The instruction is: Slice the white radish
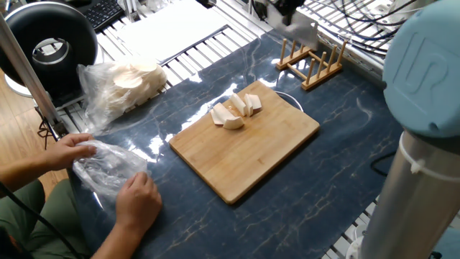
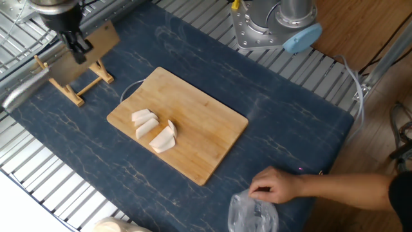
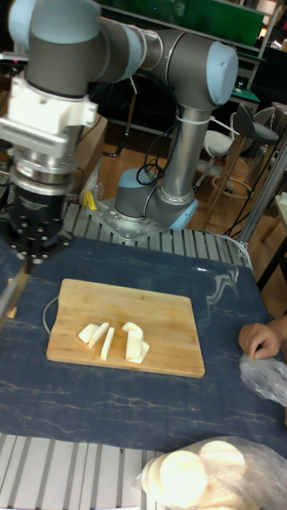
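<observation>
Robotics lab, UR5 arm [image 3: 183,96], slatted metal bench [image 2: 58,187], cables [image 1: 359,21]
</observation>
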{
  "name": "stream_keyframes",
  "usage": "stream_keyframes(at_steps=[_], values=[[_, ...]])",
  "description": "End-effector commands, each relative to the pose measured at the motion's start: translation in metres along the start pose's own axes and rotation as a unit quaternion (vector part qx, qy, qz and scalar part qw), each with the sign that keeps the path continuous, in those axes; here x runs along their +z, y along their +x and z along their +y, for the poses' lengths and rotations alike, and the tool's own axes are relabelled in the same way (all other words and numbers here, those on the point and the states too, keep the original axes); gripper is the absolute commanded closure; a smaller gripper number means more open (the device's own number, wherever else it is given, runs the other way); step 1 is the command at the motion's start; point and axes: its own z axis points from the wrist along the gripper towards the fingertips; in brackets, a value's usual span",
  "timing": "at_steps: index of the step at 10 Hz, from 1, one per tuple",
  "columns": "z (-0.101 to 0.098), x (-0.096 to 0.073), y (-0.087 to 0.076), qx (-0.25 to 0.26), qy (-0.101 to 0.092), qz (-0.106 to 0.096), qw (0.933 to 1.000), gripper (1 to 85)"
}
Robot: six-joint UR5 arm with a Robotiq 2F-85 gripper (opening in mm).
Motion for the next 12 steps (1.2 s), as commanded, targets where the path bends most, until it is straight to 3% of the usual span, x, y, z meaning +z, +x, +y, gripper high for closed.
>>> stream_keyframes(at_steps=[1, 5, 12], values=[[-0.035, 0.008, -0.001, 0.002, 0.001, -0.011, 0.9999, 84.7], [-0.063, 0.024, -0.010, -0.017, 0.014, -0.036, 0.9991, 84.7], [-0.051, 0.054, -0.023, -0.015, -0.011, -0.062, 0.9979, 84.7]])
